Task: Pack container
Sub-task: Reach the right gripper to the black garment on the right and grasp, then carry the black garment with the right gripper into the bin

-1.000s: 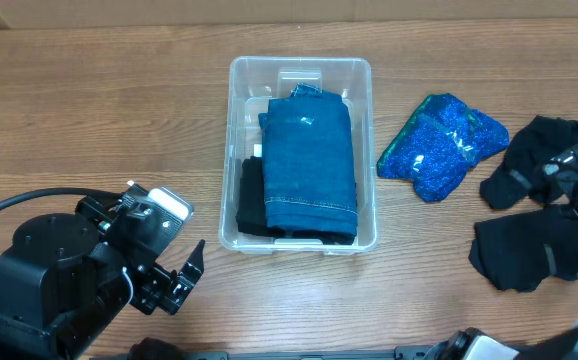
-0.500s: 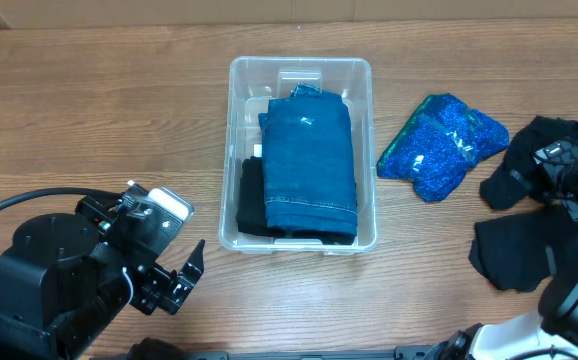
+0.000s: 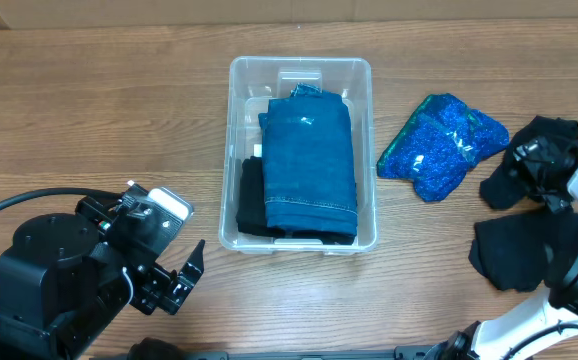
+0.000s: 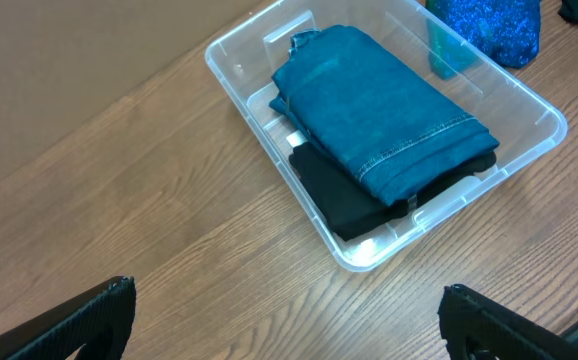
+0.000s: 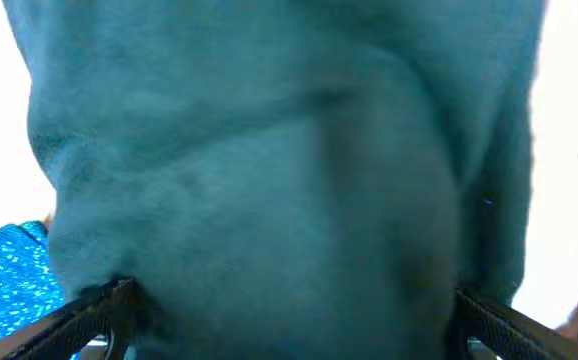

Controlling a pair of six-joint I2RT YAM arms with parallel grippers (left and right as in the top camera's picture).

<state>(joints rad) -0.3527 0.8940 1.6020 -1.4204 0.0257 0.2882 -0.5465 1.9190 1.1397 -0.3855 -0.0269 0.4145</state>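
On the wooden table [image 3: 119, 110], near its middle, sits the clear container [image 3: 235, 140], its long side running away from the robot. Folded blue jeans [image 3: 309, 165] lie inside it, filling most of the right half and resting partly on a folded black garment [image 3: 252, 200] that shows along the left wall and the near edge. Just right of the container, apart from it, a sparkly blue garment [image 3: 441, 145] lies on the table. Farther right are two loose black pieces of clothing, one nearer the far side [image 3: 504, 185] and one nearer the robot [image 3: 519, 255].

The left claw [image 4: 287, 298] hangs released at the near left corner, fingers spread wide, well apart from the container and holding nothing. The right claw [image 5: 291, 305] is also spread wide, close over the farther black piece, whose dark cloth fills its wrist view; contact cannot be told.
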